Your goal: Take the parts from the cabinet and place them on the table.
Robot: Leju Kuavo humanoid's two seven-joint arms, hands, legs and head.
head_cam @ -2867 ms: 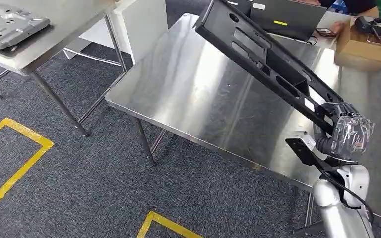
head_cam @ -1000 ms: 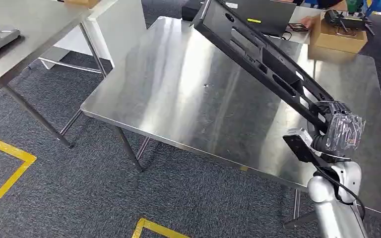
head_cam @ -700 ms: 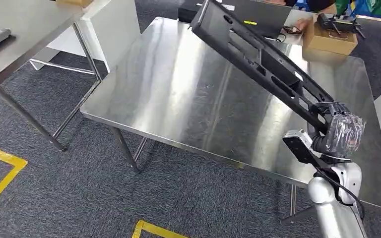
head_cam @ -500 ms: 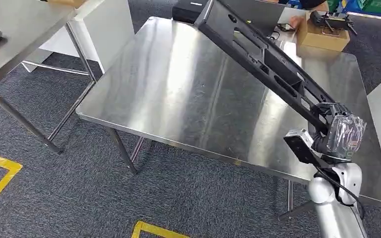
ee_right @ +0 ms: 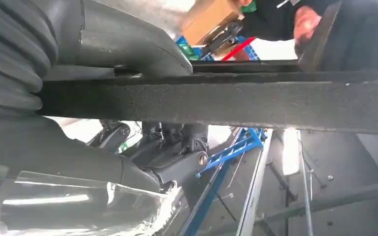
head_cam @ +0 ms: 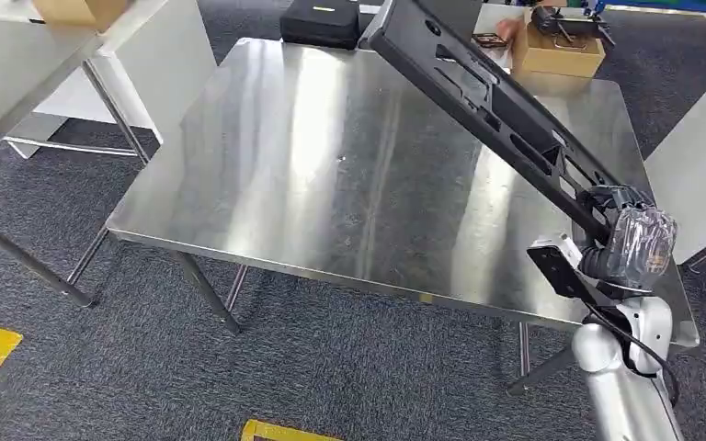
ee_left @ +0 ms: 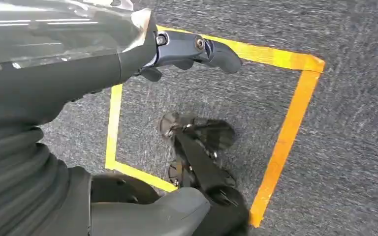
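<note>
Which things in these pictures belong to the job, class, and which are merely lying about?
Job: long black part, held by the right hand; steel table.

Lying about: black case; cardboard box; yellow floor tape.

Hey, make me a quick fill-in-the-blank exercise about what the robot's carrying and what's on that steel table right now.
1. The long black part is held by the robot's ____ hand.
2. The part hangs tilted above the shiny ____ table, not lying on it.
3. At the table's far edge lies a black case, and near the far right corner a ____ box.
4. The left hand hangs over grey carpet marked with ____ tape.

Missing words: right; steel; cardboard; yellow
</note>
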